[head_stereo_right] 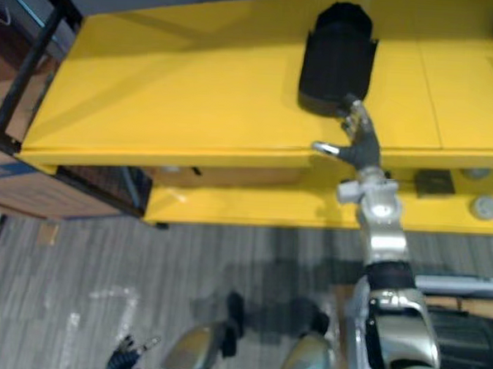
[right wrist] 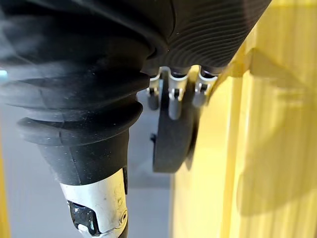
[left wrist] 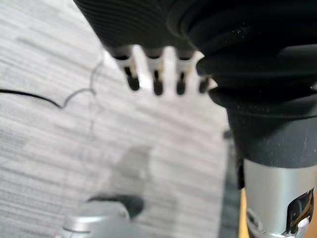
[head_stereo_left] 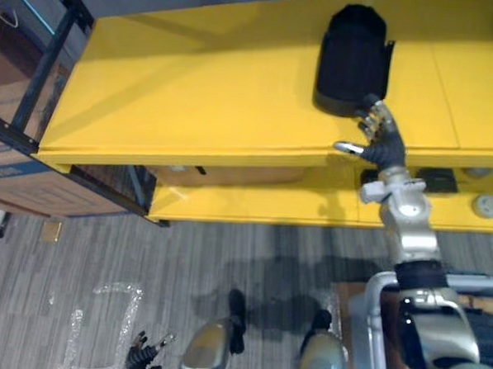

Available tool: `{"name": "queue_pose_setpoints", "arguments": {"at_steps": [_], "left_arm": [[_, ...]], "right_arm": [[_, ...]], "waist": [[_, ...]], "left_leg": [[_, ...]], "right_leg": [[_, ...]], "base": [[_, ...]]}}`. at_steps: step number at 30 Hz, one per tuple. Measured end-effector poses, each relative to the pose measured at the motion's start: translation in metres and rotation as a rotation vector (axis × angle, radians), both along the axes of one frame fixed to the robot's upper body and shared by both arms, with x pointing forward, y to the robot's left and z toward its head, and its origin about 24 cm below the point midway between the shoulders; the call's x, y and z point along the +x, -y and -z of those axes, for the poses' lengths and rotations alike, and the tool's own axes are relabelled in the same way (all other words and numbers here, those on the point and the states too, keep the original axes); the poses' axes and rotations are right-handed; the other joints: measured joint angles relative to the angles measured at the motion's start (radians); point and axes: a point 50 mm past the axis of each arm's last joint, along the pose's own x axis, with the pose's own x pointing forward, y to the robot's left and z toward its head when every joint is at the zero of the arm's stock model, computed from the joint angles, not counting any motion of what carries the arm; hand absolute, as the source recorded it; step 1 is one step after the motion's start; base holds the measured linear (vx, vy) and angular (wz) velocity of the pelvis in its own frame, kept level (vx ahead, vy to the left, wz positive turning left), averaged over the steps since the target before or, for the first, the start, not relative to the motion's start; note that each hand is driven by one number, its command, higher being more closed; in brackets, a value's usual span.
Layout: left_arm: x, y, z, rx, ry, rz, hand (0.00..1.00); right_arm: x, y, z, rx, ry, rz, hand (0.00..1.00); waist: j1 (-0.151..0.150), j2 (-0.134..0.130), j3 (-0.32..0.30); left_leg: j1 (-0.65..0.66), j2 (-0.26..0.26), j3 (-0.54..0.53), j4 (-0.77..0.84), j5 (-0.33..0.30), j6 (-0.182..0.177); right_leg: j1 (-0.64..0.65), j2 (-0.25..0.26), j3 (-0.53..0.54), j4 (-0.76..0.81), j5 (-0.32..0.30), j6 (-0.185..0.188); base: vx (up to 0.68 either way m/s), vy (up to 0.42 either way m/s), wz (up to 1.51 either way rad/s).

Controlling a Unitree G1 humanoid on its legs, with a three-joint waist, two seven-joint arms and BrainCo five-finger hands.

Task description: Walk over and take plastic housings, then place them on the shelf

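A black plastic housing (head_stereo_left: 352, 62) stands on the top board of the yellow shelf (head_stereo_left: 193, 91), towards its right. My right hand (head_stereo_left: 381, 138) reaches up to the housing's near edge with fingers straight and thumb spread to the side; the fingertips touch or nearly touch its base. In the right wrist view the fingers (right wrist: 174, 99) point at the housing (right wrist: 171, 144) and nothing is clasped. My left hand (head_stereo_left: 142, 353) hangs low over the floor at the lower left, its fingers (left wrist: 156, 82) relaxed and holding nothing.
The lower yellow board (head_stereo_left: 254, 203) carries a black block (head_stereo_left: 437, 180) and grey round parts (head_stereo_left: 487, 205) at the right. A black metal rack (head_stereo_left: 37, 74) and a cardboard box (head_stereo_left: 7, 172) stand at the left. Clear plastic wrap (head_stereo_left: 99, 317) lies on the grey floor.
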Motion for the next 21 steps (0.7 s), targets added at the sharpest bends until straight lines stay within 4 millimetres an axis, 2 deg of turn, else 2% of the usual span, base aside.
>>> {"name": "queue_pose_setpoints", "arguments": {"at_steps": [4, 6, 8, 10, 14, 21], "left_arm": [[0.001, 0.001, 0.000, -0.002, 0.002, 0.006, 0.00], [0.001, 0.001, 0.000, -0.010, 0.006, -0.009, 0.00], [0.001, 0.001, 0.000, -0.013, 0.007, -0.014, 0.00], [0.002, 0.001, 0.000, -0.015, 0.007, -0.016, 0.00], [0.003, 0.001, 0.000, -0.014, 0.013, -0.016, 0.00], [0.001, 0.005, 0.003, -0.013, -0.005, 0.001, 0.00]], "right_arm": [[-0.004, -0.006, -0.010, -0.003, 0.058, -0.025, 0.00], [-0.015, -0.021, -0.026, 0.000, 0.164, -0.084, 0.00], [-0.036, -0.050, -0.051, -0.001, 0.318, -0.208, 0.00], [-0.046, -0.070, -0.059, -0.020, 0.374, -0.301, 0.00], [-0.047, -0.105, -0.045, -0.042, 0.285, -0.431, 0.00], [-0.038, -0.129, -0.024, -0.027, 0.138, -0.456, 0.00]], "waist": [[-0.001, 0.001, 0.000], [-0.002, 0.001, 0.000], [-0.002, 0.001, 0.000], [-0.001, 0.001, 0.000], [0.001, 0.001, 0.000], [0.004, 0.001, 0.000]], "left_leg": [[0.000, 0.001, 0.002, 0.000, 0.000, 0.000], [0.000, 0.003, 0.004, 0.000, 0.000, 0.000], [0.000, 0.009, 0.009, 0.000, 0.000, -0.001], [0.000, 0.014, 0.013, 0.000, -0.001, -0.002], [0.001, 0.023, 0.017, 0.002, -0.002, -0.006], [0.001, 0.028, 0.017, 0.000, 0.002, -0.011]], "right_leg": [[0.000, 0.003, 0.002, -0.001, 0.002, 0.002], [0.000, 0.005, 0.003, -0.003, 0.003, 0.001], [0.000, 0.012, 0.007, -0.010, 0.005, -0.001], [0.001, 0.018, 0.009, -0.016, 0.009, -0.003], [0.000, 0.027, 0.014, -0.018, 0.010, -0.006], [-0.002, 0.032, 0.015, -0.017, 0.010, -0.008]], "base": [[0.00, -0.003, -0.01], [0.01, -0.013, -0.04], [0.01, -0.017, -0.06], [0.00, -0.016, -0.07], [-0.01, -0.013, -0.04], [0.00, -0.002, 0.00]]}}
